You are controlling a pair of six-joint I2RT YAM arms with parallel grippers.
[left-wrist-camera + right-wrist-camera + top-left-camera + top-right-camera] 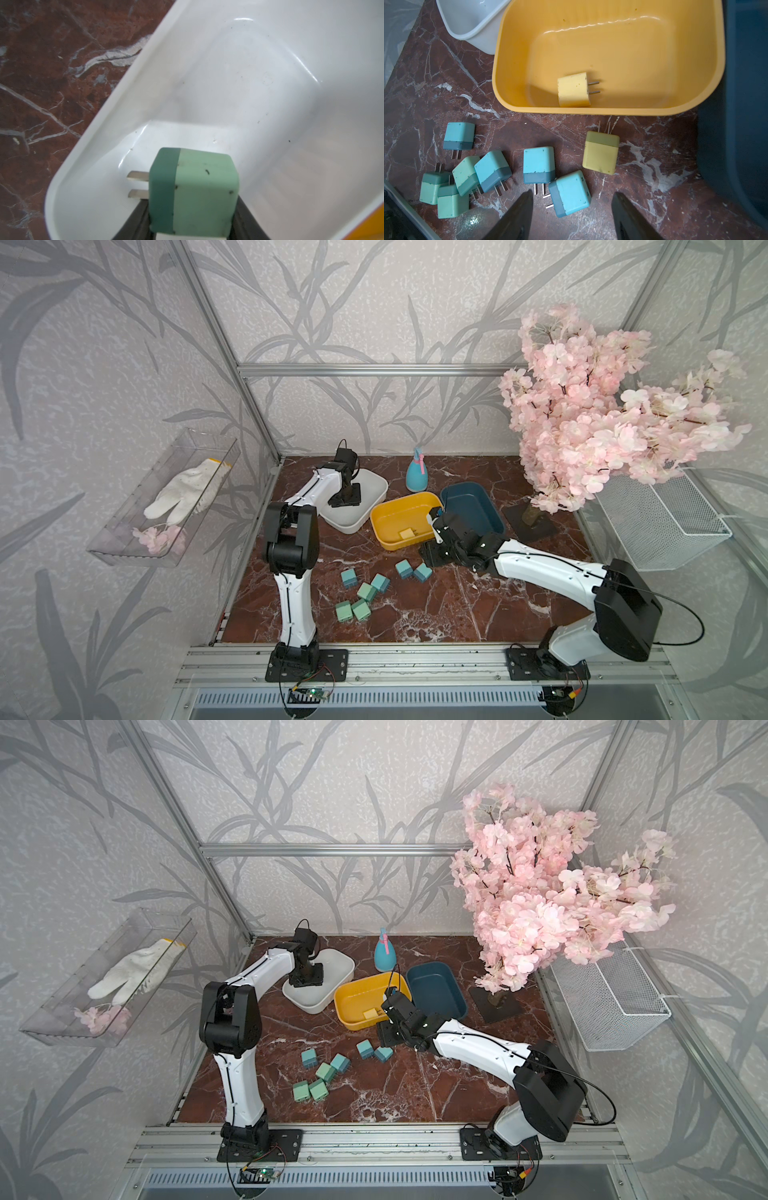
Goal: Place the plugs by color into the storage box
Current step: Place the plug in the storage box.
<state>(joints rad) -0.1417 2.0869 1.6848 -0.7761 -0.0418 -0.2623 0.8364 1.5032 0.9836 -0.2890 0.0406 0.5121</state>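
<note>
L claw (192, 199) grips mint plug (205, 187) over white bin (270, 104); R claw (573, 192) parted, empty, teal plugs (538, 164) + yellow bin (591, 111) ahead.

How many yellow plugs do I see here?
2. One plug lies in the yellow bin, the other plug on the table beside it. Others may be hidden.

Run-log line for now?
left gripper: shut on mint-green cube plug over white plastic bin | right gripper: open | yellow plastic bin: yellow plug
</note>
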